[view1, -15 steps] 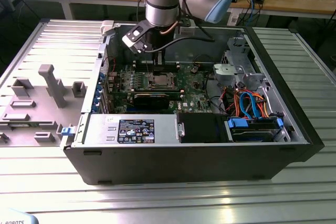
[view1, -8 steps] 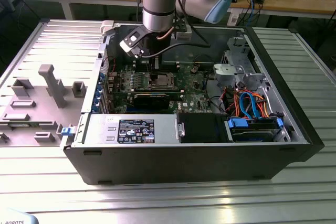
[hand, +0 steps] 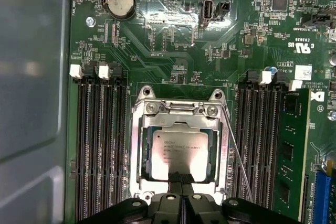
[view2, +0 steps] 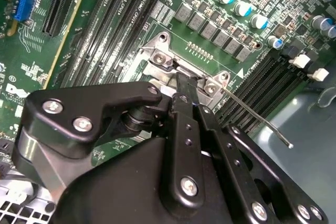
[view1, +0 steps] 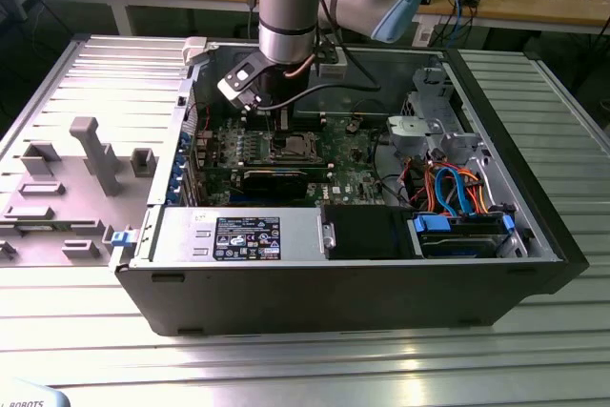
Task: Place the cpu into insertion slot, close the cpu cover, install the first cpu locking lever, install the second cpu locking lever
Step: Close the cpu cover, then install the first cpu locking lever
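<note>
The cpu (hand: 180, 145), a silvery-grey square chip, lies flat in the insertion slot (view1: 294, 147) on the green motherboard (hand: 173, 51). The cpu cover (hand: 143, 145), a silver frame, lies down around the chip. A thin locking lever (hand: 237, 156) runs along one side of the socket; in the second wrist view this lever (view2: 257, 116) sticks out free over the memory slots. My gripper (hand: 181, 174) is shut, with its black fingertips together at the cpu's near edge, and nothing shows between them. In the second wrist view the gripper (view2: 182, 80) hides most of the socket.
Black memory slots (hand: 100, 145) flank the socket, and a green module (hand: 291, 150) stands in one. The power supply (view1: 238, 235), a drive cage (view1: 429, 126) and orange and blue cables (view1: 453, 188) fill the open case. A grey fixture plate (view1: 76, 169) lies outside.
</note>
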### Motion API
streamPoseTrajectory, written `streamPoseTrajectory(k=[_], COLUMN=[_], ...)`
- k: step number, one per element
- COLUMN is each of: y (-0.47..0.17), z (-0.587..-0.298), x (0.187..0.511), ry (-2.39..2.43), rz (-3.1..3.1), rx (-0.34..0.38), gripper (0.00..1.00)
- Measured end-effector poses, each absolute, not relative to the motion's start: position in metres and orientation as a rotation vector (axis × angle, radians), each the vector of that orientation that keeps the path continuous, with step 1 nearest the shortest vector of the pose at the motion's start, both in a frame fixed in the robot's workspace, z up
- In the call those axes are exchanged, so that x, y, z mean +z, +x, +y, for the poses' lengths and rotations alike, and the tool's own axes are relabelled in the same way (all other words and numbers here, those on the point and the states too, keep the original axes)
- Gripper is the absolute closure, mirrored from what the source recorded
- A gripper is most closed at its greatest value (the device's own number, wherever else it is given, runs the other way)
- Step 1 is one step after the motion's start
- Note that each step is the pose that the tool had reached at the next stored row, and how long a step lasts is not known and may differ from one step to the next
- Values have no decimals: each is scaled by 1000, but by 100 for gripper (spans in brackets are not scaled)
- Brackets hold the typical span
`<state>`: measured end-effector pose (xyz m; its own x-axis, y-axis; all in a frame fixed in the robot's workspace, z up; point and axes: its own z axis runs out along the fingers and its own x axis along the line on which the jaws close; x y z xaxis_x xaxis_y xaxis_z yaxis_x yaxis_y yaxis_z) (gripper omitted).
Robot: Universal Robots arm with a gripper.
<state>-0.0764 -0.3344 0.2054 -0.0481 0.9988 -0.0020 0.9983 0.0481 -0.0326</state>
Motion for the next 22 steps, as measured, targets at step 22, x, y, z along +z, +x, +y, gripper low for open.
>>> streamPoseTrajectory(k=[22], y=[-52], z=[-330], x=[208], ry=[-2155], rz=[-2261], rx=[52], gripper=[89])
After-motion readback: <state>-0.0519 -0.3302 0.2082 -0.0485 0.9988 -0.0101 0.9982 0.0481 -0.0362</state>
